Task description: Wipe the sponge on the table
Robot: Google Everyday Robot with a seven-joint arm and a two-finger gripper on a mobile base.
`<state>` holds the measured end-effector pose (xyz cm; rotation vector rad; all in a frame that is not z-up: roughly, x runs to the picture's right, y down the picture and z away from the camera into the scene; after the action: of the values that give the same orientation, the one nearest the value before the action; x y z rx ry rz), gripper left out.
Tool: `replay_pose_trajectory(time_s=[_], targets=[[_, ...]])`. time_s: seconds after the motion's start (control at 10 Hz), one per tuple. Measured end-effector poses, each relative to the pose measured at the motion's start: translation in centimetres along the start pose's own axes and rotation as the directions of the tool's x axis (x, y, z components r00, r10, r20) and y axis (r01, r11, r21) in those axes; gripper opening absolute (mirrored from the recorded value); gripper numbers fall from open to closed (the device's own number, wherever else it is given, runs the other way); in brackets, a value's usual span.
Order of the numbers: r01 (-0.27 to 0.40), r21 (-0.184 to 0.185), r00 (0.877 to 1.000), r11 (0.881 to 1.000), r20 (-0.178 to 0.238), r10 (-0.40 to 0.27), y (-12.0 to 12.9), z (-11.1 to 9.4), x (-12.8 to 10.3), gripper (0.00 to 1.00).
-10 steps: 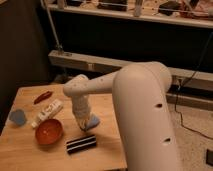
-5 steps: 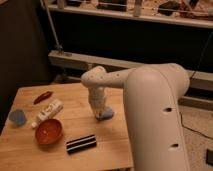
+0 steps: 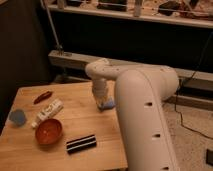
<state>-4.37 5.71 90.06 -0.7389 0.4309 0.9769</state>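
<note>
The sponge [image 3: 107, 105] is a small pale blue pad resting on the light wooden table [image 3: 75, 105], near its right edge. My gripper [image 3: 102, 102] points down from the white arm and is shut on the sponge, pressing it against the tabletop. The gripper covers only the left end of the sponge; most of it shows. The thick white arm fills the right side of the camera view.
An orange bowl [image 3: 48, 131] sits front left, with a black block with white stripes [image 3: 81, 143] to its right. A white bottle [image 3: 47, 112], a red object [image 3: 42, 96] and a round blue cup [image 3: 17, 117] lie further left. A light railing runs behind the table.
The gripper has slid the sponge across the table, away from the bowl toward the back right. The other objects have not moved.
</note>
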Motion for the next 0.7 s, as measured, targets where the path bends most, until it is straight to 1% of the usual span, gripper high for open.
replay_pose_trajectory(time_s=[0.1,0.2,0.3,0.5,0.7], targets=[[0.001,-0.003,1.000,1.000,0.008,-0.001,0.0,-0.2,-0.9,0.00],[0.006,-0.011,1.000,1.000,0.013,-0.006,0.4,-0.3,-2.3,0.00],[0.013,-0.018,1.000,1.000,0.013,-0.013,0.9,-0.2,-3.0,0.00],[0.045,-0.043,0.999,0.998,0.011,-0.044,3.1,0.3,-4.8,0.00],[0.092,-0.060,0.996,0.994,0.011,-0.091,5.6,0.4,-5.9,0.00]])
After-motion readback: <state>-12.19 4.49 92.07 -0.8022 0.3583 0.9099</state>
